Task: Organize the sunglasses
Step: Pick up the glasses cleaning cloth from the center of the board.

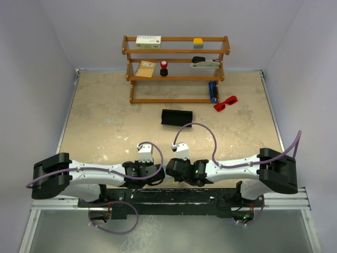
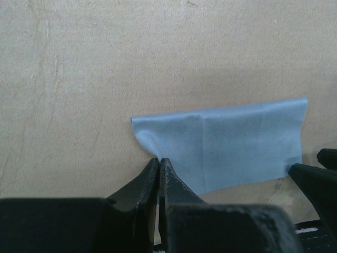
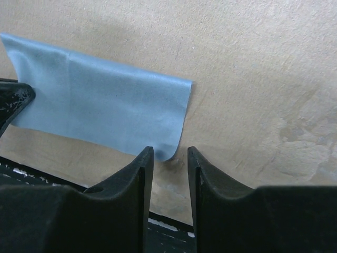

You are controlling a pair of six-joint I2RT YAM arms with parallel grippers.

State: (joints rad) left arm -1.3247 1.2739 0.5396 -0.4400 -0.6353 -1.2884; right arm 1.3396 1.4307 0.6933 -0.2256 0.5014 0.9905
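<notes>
I see the red sunglasses (image 1: 225,103) lying toward the table's (image 1: 105,121) far right corner, just beside the wooden shelf's (image 1: 176,68) right end and well apart from both grippers. The beige table sits between pale walls (image 1: 31,52). Both arms fold inward at the middle of the near edge, over a light blue cloth (image 2: 231,147). The left gripper (image 2: 159,161) is closed tight at the cloth's edge, and the right gripper (image 3: 170,150) is narrowly parted at its corner.

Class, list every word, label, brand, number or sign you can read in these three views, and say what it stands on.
Nothing can be read.
White flat box on the wooden shelf's top level: red mark, print too small to read.
Tan ruled booklet on the middle level: marks too blurred.
Both wrist views: no writing.
</notes>
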